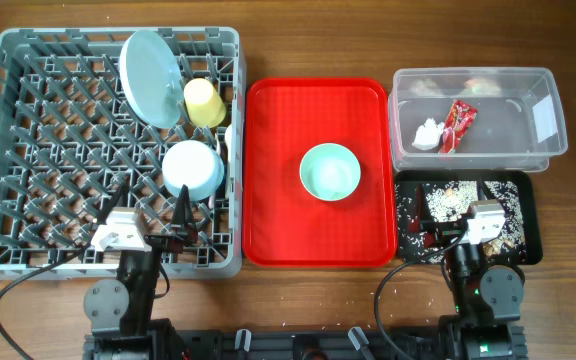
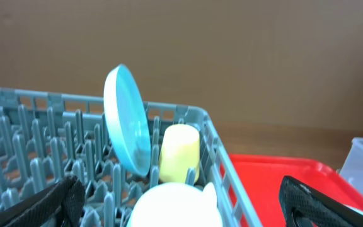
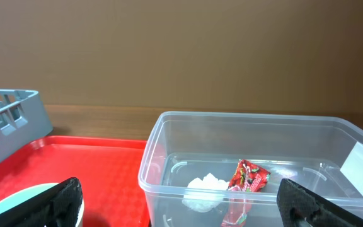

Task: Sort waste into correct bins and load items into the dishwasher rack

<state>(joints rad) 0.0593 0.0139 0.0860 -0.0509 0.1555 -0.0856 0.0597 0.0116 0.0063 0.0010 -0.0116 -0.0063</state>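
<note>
The grey-blue dishwasher rack (image 1: 8, 150) holds a pale blue plate (image 1: 150, 66) on edge, a yellow cup (image 1: 204, 102) and an upturned pale round bowl (image 1: 192, 168). They also show in the left wrist view: plate (image 2: 126, 120), cup (image 2: 179, 152), upturned bowl (image 2: 175, 205). A second pale blue bowl (image 1: 329, 171) stands on the red tray (image 1: 268, 200). The clear tub (image 1: 478, 80) holds the white tissue (image 1: 428, 133) and red wrapper (image 1: 458, 124). Food scraps (image 1: 448, 198) lie in the black tray (image 1: 528, 215). My left gripper (image 1: 151, 215) is open over the rack's front. My right gripper (image 1: 460, 222) is open above the black tray.
In the right wrist view the tub (image 3: 169, 183) with the tissue (image 3: 205, 189) and wrapper (image 3: 247, 180) lies ahead, with the red tray (image 3: 93, 167) to its left. A small white piece (image 1: 226, 140) sits at the rack's right edge. Brown tabletop surrounds everything.
</note>
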